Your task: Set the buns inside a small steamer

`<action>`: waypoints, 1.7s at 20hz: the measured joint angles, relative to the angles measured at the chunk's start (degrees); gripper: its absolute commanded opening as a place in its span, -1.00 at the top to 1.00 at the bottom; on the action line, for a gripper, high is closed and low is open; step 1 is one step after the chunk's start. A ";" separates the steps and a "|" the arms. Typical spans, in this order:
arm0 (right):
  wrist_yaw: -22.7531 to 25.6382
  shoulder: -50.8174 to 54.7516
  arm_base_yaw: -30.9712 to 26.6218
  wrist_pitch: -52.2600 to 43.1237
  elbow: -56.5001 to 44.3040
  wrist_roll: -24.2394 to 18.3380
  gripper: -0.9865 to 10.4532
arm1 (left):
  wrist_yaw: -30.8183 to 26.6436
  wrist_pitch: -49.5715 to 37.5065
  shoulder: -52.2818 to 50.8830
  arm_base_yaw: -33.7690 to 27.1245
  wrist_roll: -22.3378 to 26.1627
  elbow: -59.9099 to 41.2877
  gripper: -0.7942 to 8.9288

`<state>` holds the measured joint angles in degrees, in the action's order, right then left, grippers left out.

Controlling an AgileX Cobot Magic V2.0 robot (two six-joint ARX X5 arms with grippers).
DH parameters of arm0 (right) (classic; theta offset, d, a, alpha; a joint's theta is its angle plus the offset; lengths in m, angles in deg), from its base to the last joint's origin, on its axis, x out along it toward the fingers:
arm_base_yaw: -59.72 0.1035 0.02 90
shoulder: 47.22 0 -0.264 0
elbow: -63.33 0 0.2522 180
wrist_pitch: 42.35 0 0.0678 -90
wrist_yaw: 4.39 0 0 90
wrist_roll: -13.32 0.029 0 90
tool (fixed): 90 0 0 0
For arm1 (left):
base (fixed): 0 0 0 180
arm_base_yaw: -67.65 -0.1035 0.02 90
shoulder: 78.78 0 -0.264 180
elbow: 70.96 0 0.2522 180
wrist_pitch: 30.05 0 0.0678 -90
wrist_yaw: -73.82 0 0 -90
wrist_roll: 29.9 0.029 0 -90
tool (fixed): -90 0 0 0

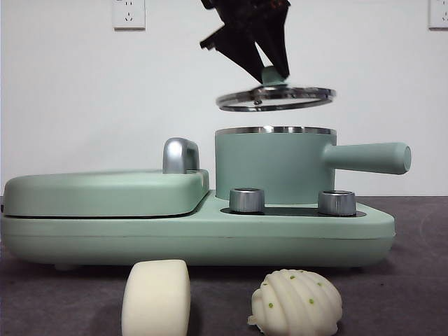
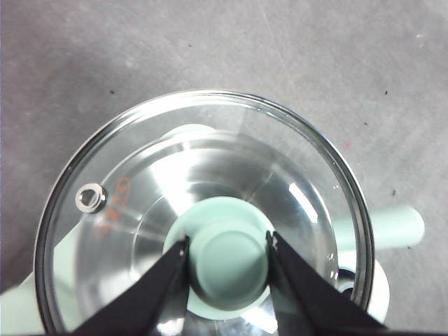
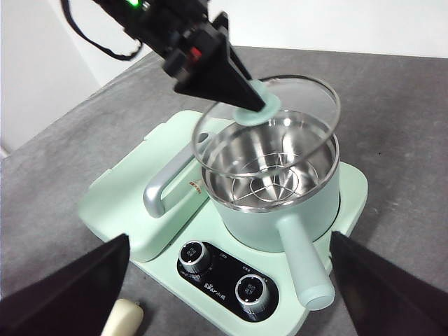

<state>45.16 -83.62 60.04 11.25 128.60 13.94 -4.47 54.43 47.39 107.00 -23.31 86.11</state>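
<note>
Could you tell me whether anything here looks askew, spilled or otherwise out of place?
Nothing is spilled or damaged. The only unusual thing is the glass lid, held in the air slightly tilted above the small steamer by the left gripper, shut on its knob. Both buns lie on the table in front of the appliance.

Buns: two, smooth bun (image 1: 156, 297) and ridged bun (image 1: 297, 302). Steamer pot (image 1: 269, 166): one. Glass lid (image 1: 275, 98): one. Control knobs: two, left knob (image 1: 246, 199), right knob (image 1: 337, 202). Griddle cover (image 1: 105, 192): one.
</note>
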 measured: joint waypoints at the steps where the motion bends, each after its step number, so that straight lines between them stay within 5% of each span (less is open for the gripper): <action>1: 0.00 0.00 0.00 -0.02 0.00 0.26 0.03 | 0.00 0.63 -0.48 -0.35 0.00 0.15 0.73; 10: -0.02 -1.38 3.82 0.17 0.33 6.14 0.03 | 0.00 2.25 -5.60 -9.03 -0.04 0.55 0.73; 13: 2.27 -5.60 10.88 0.20 1.90 10.10 0.03 | 0.00 2.56 -5.99 -13.31 -0.13 0.55 0.73; 25: 25.90 -38.34 49.75 5.64 15.98 21.46 0.03 | -0.02 2.80 -6.03 -25.18 -0.22 0.55 0.73; 34: 28.48 -58.64 57.53 6.71 19.91 24.33 0.07 | -0.02 2.80 -6.03 -27.50 -0.24 0.55 0.73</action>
<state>73.64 -142.27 117.57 17.96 148.51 38.27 -4.50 57.22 41.36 79.51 -23.55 86.65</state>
